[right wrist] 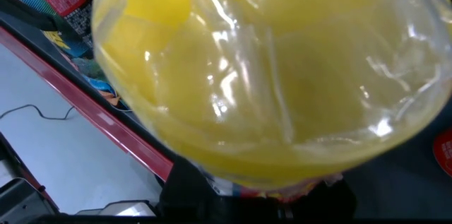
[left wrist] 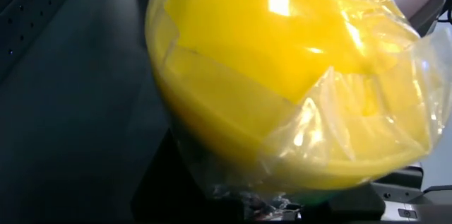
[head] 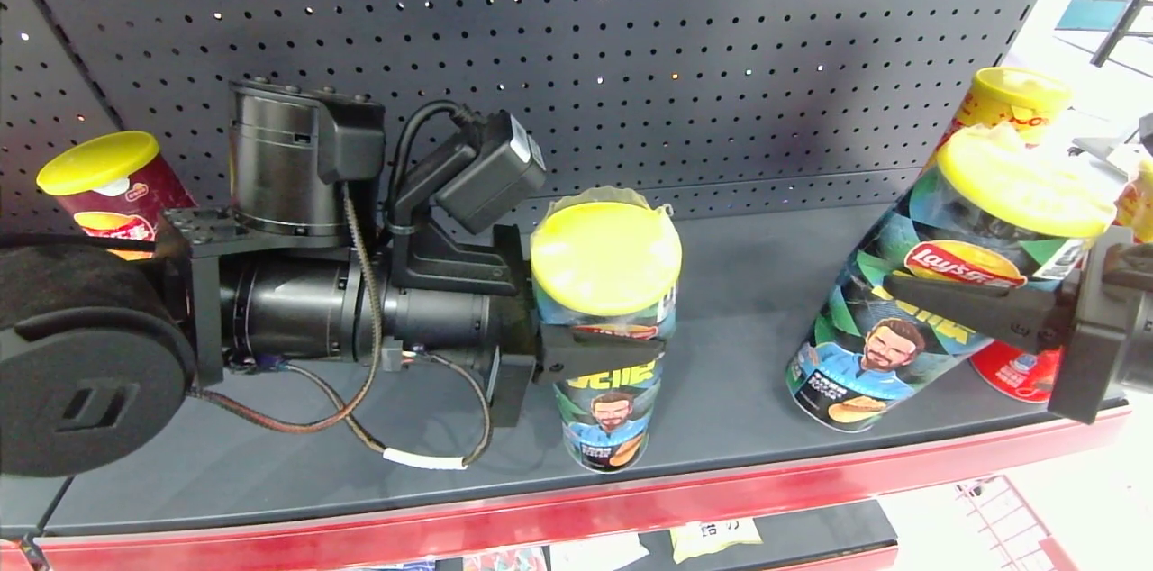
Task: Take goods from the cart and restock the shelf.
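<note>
Left tool [head: 602, 344], mid-frame in the head view, is clamped on an upright chip can [head: 605, 256] standing on the shelf [head: 739, 373]. At the right edge, the right tool [head: 982, 278] grips a tilted can [head: 865, 355] whose base seems to touch the shelf, though contact is hard to confirm. Both are at the shelf; straightening the tilted one and letting go appear to be left. At upper left stands a red can [head: 108, 184].

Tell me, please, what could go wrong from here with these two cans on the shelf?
1. The right can is tilted in the right tool; released like this, it may topple, perhaps onto the red can next to it.
2. The middle can, held by the left tool, stands near the shelf's red front edge; a nudge on withdrawal could tip it off.
</note>
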